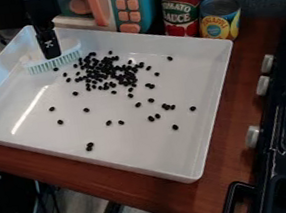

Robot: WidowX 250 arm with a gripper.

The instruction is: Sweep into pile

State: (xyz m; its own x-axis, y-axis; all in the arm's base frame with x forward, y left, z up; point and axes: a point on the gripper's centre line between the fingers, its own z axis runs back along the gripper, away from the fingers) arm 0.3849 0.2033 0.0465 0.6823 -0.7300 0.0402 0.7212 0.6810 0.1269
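The black gripper (49, 44) hangs over the back left part of the white tray (132, 153), right at a white brush (66, 50) with pale green bristles. The brush stands bristles down on the tray floor, and the gripper's lower end meets its back. Black beans (107, 71) lie in a dense cluster to the right of the brush, in the upper middle of the tray. Single beans and small pairs are scattered around the cluster, among them a pair (90, 147) toward the front and a bean (193, 108) near the right side.
Behind the tray stand a toy microwave (120, 5), a tomato sauce can (180, 7) and a pineapple can (220, 17). A black stove (281, 153) with knobs runs along the right. The tray rests on a brown wooden counter (223, 152), its front edge close to the counter's edge.
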